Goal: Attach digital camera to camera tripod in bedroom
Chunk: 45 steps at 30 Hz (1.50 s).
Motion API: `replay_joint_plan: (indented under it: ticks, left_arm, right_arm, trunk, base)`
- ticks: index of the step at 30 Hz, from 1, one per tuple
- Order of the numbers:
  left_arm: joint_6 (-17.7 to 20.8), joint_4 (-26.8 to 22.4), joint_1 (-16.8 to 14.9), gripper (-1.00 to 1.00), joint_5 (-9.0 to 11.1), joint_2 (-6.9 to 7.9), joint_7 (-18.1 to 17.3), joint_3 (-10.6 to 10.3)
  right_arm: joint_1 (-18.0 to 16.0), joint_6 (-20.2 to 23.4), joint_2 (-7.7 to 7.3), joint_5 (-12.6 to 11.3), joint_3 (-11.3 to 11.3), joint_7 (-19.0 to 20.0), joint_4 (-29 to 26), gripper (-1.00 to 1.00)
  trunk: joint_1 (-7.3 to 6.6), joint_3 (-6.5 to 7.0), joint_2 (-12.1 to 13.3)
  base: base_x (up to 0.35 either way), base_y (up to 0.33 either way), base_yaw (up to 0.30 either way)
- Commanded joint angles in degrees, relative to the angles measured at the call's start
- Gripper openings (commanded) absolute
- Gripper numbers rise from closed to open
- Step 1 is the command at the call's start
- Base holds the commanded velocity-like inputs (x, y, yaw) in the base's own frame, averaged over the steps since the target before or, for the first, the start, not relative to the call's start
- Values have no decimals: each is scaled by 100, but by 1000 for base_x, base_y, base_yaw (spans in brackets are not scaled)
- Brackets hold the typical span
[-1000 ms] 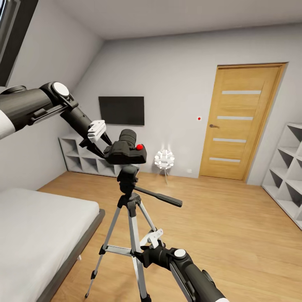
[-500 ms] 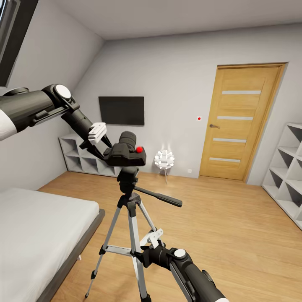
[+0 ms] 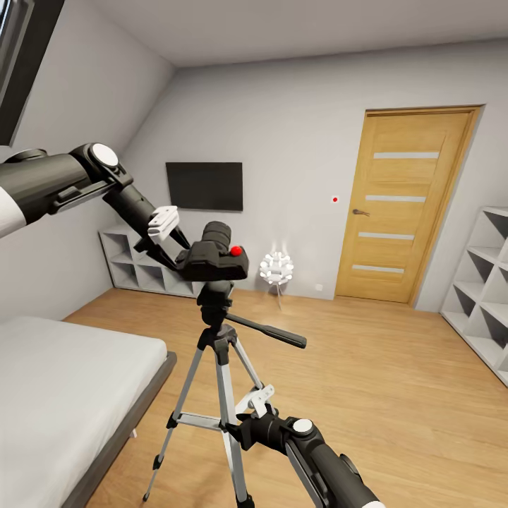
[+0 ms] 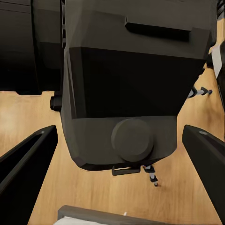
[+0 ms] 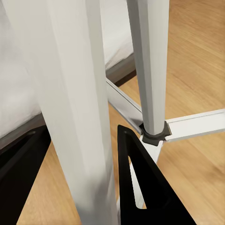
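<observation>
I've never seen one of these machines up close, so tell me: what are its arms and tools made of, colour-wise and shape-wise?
Both arms are thick black-to-dark-grey tubes with white sections nearest the body and round white caps on the joints. A white bracket sits at each wrist. The left tool and right tool end in flat, black, tapering fingers, one with a slot cut through it. No cables show.
</observation>
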Motion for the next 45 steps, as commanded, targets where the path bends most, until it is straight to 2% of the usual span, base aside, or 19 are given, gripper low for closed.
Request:
replay_joint_plan:
  ticks: [1, 11, 20, 30, 43, 44, 45]
  left_arm:
    - [61, -26, -16, -100, 85, 11, 1, -43]
    - [60, -113, -23, -100, 244, 29, -1, -63]
    - [60, -125, -9, -100, 262, 31, 2, -74]
    - [60, -74, -23, -100, 265, 17, 6, -382]
    - [60, -59, -40, -100, 265, 14, 6, -438]
    - [60, -58, -42, 100, 265, 14, 6, -433]
    - [60, -56, -43, 100, 268, 14, 6, -425]
  right_arm:
    - [0, 13, 0, 197, 5, 11, 25, -100]
    - [0, 13, 0, 241, 5, 10, 25, -100]
    - [0, 13, 0, 251, 5, 12, 25, -100]
    - [0, 13, 0, 254, 5, 11, 25, -100]
    - [0, 13, 0, 255, 5, 12, 25, -100]
    - [0, 13, 0, 255, 5, 13, 25, -100]
    - [0, 13, 0, 256, 5, 10, 25, -100]
  trunk:
    - [3, -4, -3]
    - [3, -4, -3]
    - [3, -4, -3]
    - [3, -4, -3]
    - [3, -4, -3]
    - [3, -4, -3]
    - [3, -4, -3]
  base:
    - [0, 0, 0]
    - [0, 0, 0]
    - [0, 0, 0]
    - [0, 0, 0]
    - [0, 0, 0]
    - [0, 0, 0]
    - [0, 0, 0]
